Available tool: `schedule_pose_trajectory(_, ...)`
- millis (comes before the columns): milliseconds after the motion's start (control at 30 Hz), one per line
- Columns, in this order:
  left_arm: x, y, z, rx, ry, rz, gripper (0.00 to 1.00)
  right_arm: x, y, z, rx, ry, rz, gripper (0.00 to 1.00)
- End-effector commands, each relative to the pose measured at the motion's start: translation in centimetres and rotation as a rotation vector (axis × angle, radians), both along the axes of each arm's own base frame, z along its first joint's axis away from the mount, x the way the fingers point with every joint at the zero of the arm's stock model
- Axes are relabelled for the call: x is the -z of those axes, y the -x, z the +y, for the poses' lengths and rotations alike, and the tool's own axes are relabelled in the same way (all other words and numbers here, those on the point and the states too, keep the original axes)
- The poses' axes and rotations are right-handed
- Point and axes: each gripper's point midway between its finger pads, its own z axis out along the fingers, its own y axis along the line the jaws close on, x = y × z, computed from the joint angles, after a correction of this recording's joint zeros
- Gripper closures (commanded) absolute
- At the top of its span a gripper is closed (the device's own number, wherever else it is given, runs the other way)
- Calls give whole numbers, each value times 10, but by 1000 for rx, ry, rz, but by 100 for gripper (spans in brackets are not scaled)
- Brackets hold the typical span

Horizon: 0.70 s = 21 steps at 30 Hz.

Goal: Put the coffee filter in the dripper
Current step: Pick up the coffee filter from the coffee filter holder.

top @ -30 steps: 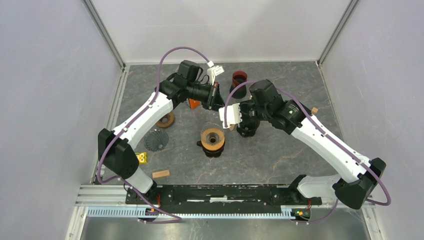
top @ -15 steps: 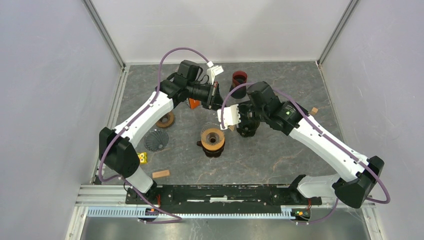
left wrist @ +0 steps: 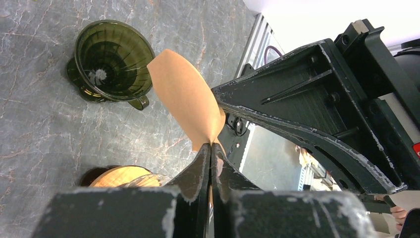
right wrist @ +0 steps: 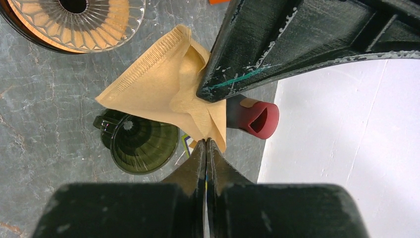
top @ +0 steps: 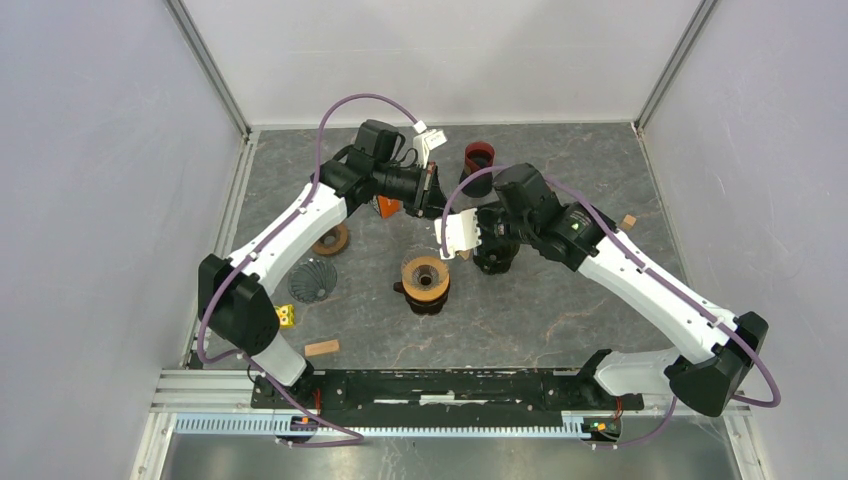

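Note:
A tan paper coffee filter [left wrist: 185, 94] hangs in the air, pinched by both grippers. My left gripper [left wrist: 211, 145] is shut on its lower tip. My right gripper [right wrist: 206, 141] is shut on another corner of the same filter [right wrist: 158, 84], which has partly opened into a cone. A dark green glass dripper [right wrist: 143, 146] stands on the table just below the filter; it also shows in the left wrist view [left wrist: 111, 59]. In the top view the two grippers, left [top: 440, 205] and right [top: 468, 245], meet above this dripper [top: 495, 258], and the filter is mostly hidden.
A dripper with an orange-brown collar [top: 425, 280] stands on a dark base in front of the grippers. A dark red cup [top: 478, 160] is at the back. Another dark dripper [top: 312, 280], a brown ring-shaped piece [top: 330, 240] and small blocks [top: 322, 348] lie at the left.
My right gripper has shifted slightly left toward the left gripper with the filter. The left arm has hardly moved.

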Motion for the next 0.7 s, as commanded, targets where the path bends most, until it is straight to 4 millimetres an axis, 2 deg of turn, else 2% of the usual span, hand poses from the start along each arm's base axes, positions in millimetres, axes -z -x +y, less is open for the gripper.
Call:
schedule_pose_trajectory(0,-14,-1,-1,6,53,-39,94,-5,-1,2,-11,-12,-30,100)
schedule_pose_trajectory(400,-10,0,4,12,65,-91,91,-4,2,1,-23,-9,-28,100)
schedule_pose_trajectory(567,-9,1,5,13,66,-93,83,-2,2,1,-22,-8,-27,100)
schedule_pose_trajectory(600,-10,1,5,13,68,-93,84,-1,2,1,-21,-9,-26,100)
schedule_pose_trajectory(667,-11,2,5,15,72,-99,95,0,2,1,-19,-11,-25,100)
